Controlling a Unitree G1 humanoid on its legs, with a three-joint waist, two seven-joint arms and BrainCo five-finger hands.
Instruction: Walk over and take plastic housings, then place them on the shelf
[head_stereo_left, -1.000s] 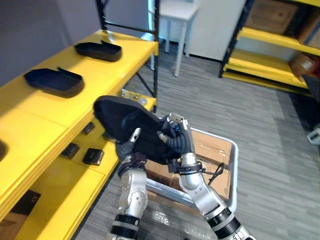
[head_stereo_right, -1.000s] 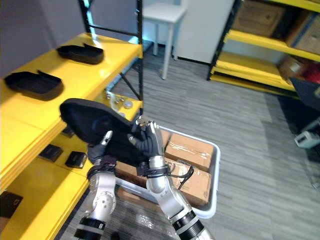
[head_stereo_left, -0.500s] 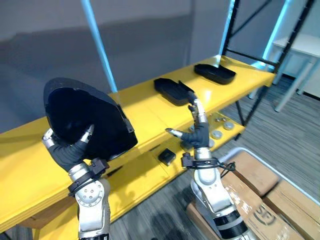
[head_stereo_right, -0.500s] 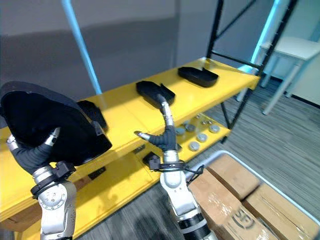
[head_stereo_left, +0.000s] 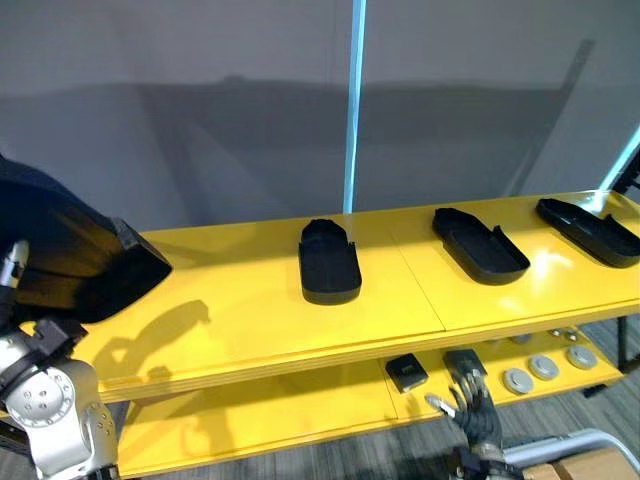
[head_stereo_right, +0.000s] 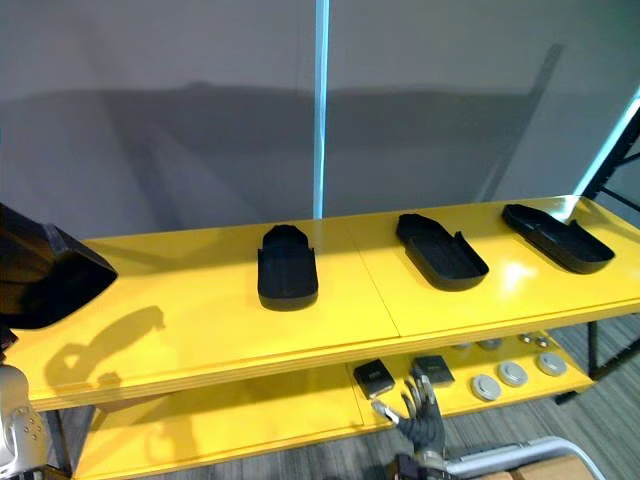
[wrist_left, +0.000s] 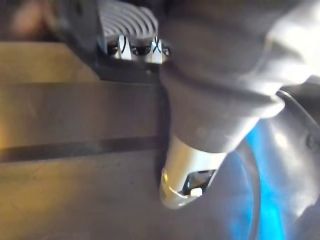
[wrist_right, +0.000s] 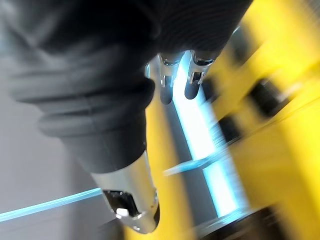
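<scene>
Left hand (head_stereo_left: 9, 268) first: its fingers (wrist_left: 136, 46) are wrapping around a big black plastic housing (head_stereo_left: 70, 260) and gripping it, with the thumb (wrist_left: 187, 167) sticking out along the dark shell in the wrist view. The housing is hanging at the far left, over the left end of the yellow shelf's top board (head_stereo_left: 230, 320). It's throwing a shadow on the board, so it looks like it's not touching.

Right hand (head_stereo_left: 472, 412) is hovering low in front of the shelf, holding nothing. Its fingers (wrist_right: 195, 75) are pointing up, straight and spread apart.

Moving out from there, three more black housings are already sitting on the top board, open side up. One housing (head_stereo_left: 329, 262) is lying near the middle, a second housing (head_stereo_left: 478, 243) is to its right and angled a bit, and a third housing (head_stereo_left: 590, 230) is lying near the right end. All three are well apart from each other.

On the lower shelf level (head_stereo_left: 270, 420), two small black boxes (head_stereo_left: 406, 372) are sitting just beside each other right behind the right hand. A few silver discs (head_stereo_left: 543, 367) are lying further right.

A light blue strip (head_stereo_left: 352, 100) is running up the grey wall behind the shelf, and a white bin rim (head_stereo_left: 570, 445) is poking in at the bottom right.
</scene>
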